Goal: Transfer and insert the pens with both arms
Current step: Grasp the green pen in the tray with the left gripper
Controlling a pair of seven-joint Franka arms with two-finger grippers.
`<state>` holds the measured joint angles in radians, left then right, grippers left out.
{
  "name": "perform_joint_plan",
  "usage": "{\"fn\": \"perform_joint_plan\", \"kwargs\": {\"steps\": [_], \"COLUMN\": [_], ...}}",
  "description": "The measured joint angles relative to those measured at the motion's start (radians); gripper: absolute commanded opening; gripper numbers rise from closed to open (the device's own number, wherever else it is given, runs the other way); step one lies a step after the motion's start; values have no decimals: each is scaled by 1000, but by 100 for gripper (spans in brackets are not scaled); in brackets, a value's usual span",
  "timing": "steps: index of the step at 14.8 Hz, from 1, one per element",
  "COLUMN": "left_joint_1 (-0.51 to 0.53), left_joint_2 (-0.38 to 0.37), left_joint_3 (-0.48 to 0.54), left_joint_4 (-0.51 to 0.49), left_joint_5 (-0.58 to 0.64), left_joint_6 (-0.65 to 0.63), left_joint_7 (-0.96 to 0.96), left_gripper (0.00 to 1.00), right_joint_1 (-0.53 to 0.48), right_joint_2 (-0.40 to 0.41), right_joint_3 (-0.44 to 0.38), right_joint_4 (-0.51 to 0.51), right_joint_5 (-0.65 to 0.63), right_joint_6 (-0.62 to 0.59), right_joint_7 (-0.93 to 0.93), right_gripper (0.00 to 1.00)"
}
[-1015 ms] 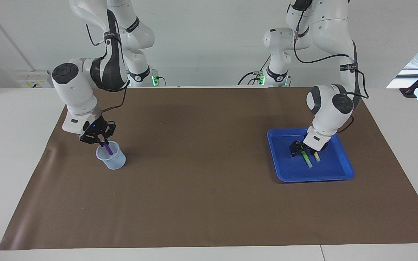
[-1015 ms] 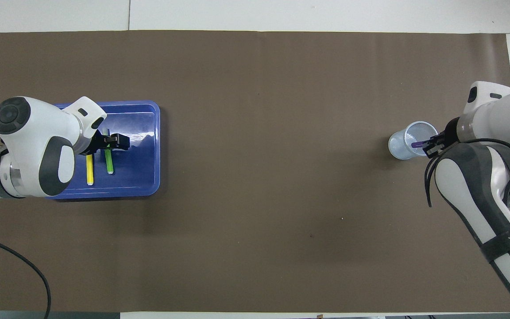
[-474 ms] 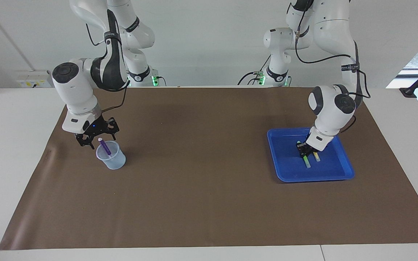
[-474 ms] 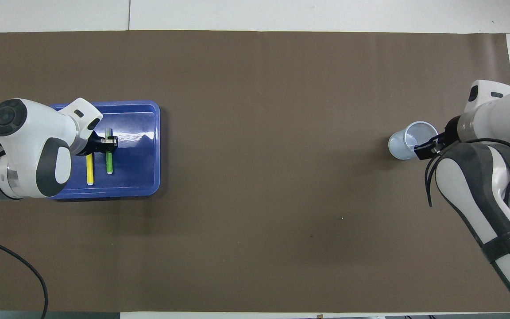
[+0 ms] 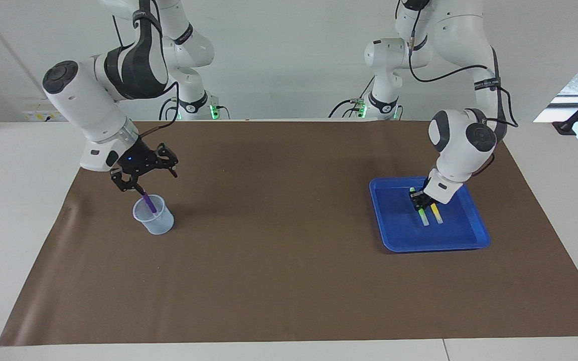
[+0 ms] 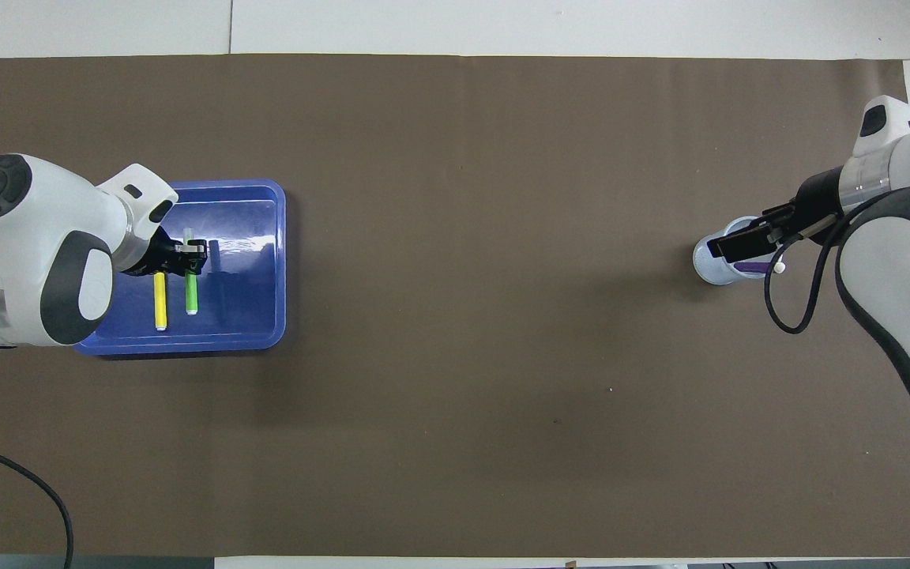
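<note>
My left gripper point(image 5: 418, 200) point(image 6: 191, 251) is low in the blue tray point(image 5: 402, 230) point(image 6: 246, 276), shut on the green pen point(image 5: 423, 217) point(image 6: 191, 294) near its upper end. The yellow pen point(image 5: 437, 215) point(image 6: 160, 300) lies flat beside it in the tray. At the right arm's end of the table the purple pen point(image 5: 150, 205) point(image 6: 753, 268) leans inside a clear plastic cup point(image 5: 156, 223) point(image 6: 709, 265). Just over that cup hangs my right gripper point(image 5: 144, 179) point(image 6: 743, 243), open and holding nothing.
A brown mat point(image 5: 279, 240) point(image 6: 486, 237) covers the table between cup and tray. The white bases of my two arms, with green lights point(image 5: 196, 103) point(image 5: 382, 103), stand at the robots' edge of the table.
The right gripper opened, left the purple pen standing in the cup and rose above it. The left gripper closed on the green pen in the tray.
</note>
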<state>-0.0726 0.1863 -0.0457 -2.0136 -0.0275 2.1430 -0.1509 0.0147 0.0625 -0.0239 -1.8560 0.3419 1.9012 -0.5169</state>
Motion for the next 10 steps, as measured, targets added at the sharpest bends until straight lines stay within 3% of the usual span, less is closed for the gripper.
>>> {"fn": "perform_joint_plan", "kwargs": {"steps": [6,10], "left_joint_1": [-110,-217], "left_joint_2": [-18,-18], "left_joint_3": [-12,-17], "left_joint_4": [229,321], "left_joint_5": [-37,-125], "left_joint_6": [-278,-312], "left_joint_7": [-276,-615], "left_gripper": [0,0], "right_joint_1": [95,114], "right_joint_2": [0,0], "right_joint_3": [4,4], "right_joint_4": [0,0], "right_joint_5": [299,532], "right_joint_6": [-27,-14], "right_joint_7": [418,593], "right_gripper": [100,100]}}
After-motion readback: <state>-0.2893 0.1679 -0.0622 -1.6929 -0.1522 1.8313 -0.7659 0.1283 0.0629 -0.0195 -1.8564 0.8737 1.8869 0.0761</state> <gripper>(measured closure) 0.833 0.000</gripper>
